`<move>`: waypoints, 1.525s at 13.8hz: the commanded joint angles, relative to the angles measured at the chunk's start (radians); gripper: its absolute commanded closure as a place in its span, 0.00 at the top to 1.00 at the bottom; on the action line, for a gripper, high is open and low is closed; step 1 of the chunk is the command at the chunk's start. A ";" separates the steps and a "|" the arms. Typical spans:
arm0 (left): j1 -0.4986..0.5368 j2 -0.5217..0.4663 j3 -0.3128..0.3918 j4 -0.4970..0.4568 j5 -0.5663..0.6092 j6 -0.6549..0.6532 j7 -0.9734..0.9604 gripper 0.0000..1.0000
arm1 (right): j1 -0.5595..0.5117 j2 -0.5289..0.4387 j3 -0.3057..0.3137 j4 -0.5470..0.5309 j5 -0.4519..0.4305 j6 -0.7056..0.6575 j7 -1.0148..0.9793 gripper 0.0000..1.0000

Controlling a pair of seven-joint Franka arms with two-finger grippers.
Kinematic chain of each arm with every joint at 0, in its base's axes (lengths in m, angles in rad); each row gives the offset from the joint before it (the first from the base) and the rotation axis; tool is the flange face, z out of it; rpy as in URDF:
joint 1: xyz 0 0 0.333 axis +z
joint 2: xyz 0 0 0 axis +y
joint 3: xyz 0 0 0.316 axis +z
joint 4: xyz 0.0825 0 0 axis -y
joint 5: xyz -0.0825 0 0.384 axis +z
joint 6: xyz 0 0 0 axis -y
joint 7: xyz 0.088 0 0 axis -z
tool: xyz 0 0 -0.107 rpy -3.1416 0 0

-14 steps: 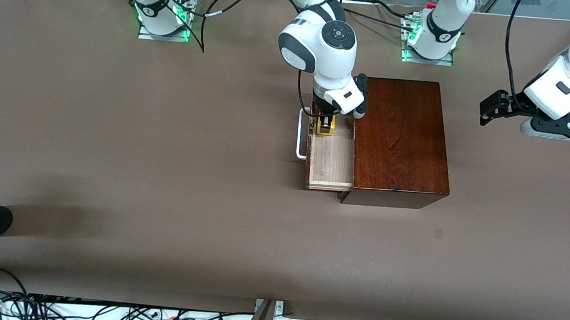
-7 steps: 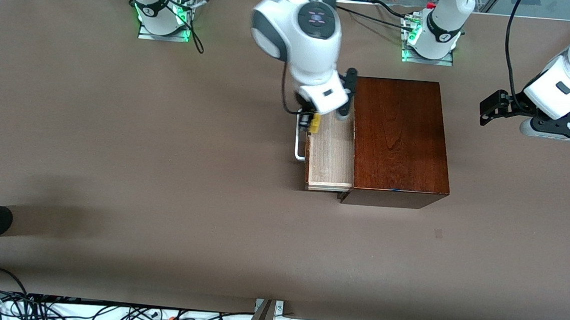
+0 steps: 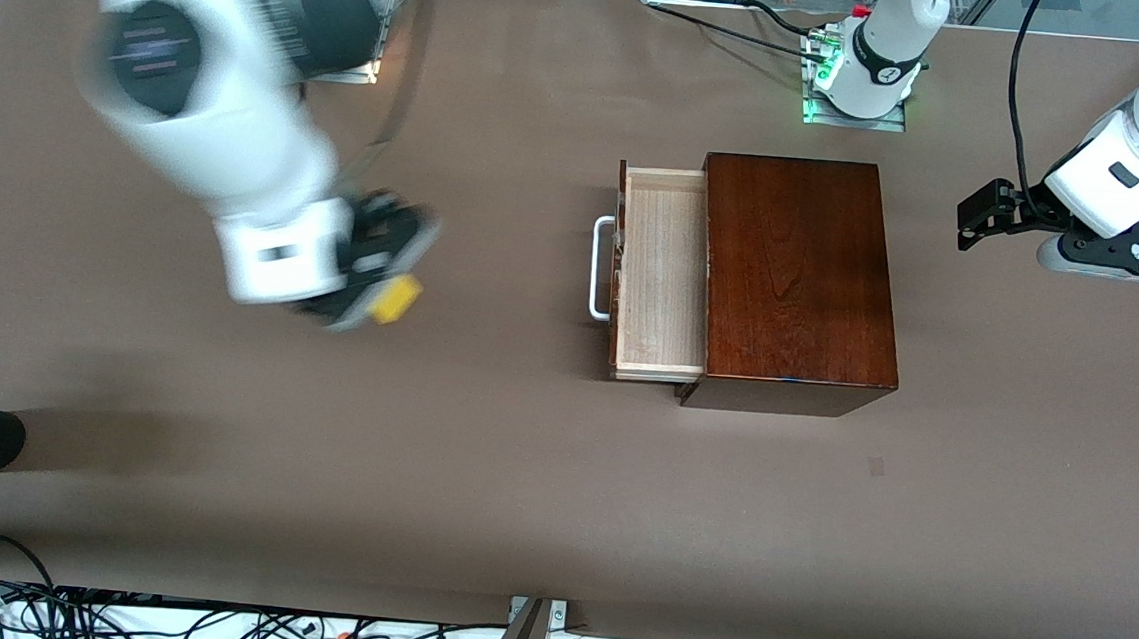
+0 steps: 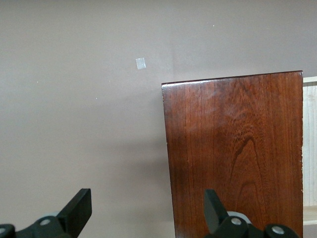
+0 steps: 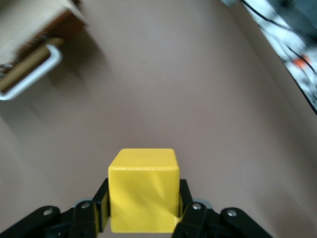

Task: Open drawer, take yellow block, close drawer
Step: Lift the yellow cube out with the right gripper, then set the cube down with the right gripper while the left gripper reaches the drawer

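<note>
2 pincers: right pincer (image 3: 377, 298) clamped on yellow block (image 3: 396, 298), over bench (image 3: 480, 454), well apart from drawer (image 3: 661, 271)
left pincer (image 4: 143, 210): released, waits right of wooden box (image 4: 235, 148)
drawer: pulled out

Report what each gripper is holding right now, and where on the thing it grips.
The right gripper holds the yellow block by two opposite side faces, over bare table. The left gripper, open to the right of the wooden box, holds nothing.
</note>
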 commanded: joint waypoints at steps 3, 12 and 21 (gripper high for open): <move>0.000 -0.020 -0.022 -0.006 -0.018 -0.007 0.021 1.00 | -0.185 -0.014 0.021 -0.034 0.020 -0.038 0.005 0.00; -0.017 0.030 -0.251 0.004 -0.038 -0.082 0.219 1.00 | -0.214 -0.117 -0.082 -0.745 -0.022 0.542 0.277 0.00; -0.096 0.217 -0.444 0.013 -0.152 0.195 0.533 1.00 | -0.206 -0.043 -0.071 -0.976 -0.026 0.841 0.517 0.00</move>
